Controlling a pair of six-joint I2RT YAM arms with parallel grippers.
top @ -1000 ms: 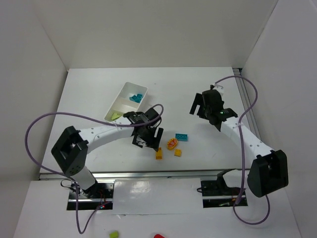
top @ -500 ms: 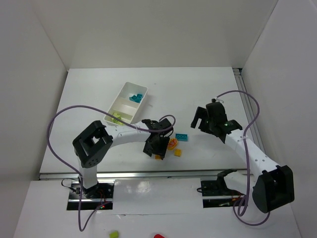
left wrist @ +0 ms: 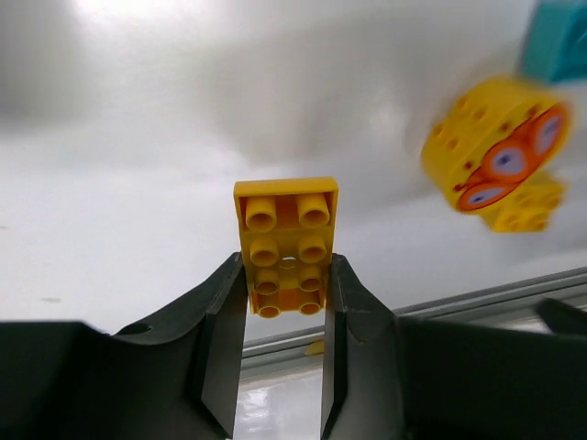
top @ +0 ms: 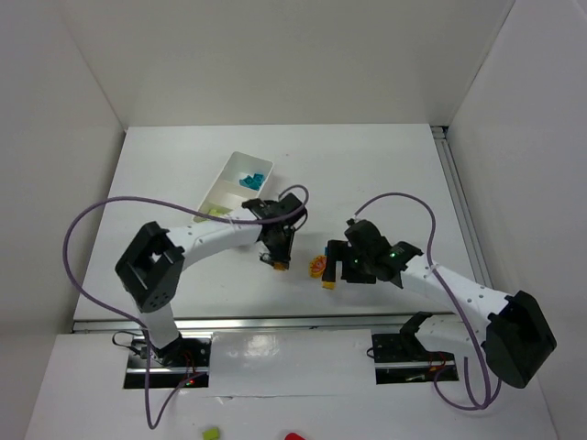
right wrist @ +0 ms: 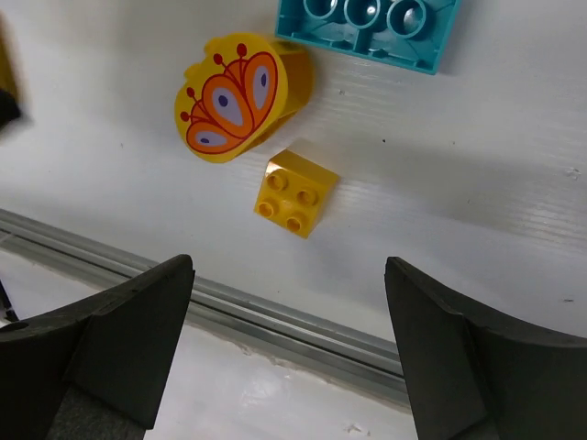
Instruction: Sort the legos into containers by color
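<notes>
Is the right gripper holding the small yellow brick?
No: the right gripper is open, and the small yellow brick lies loose ahead of its jaws, untouched.

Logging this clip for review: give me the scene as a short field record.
left gripper: shut on flat yellow brick
right gripper: open, over small yellow brick
loose: small yellow brick, round yellow-orange piece, teal brick
tray: teal bricks in far compartment, lime pieces in near compartment
</notes>
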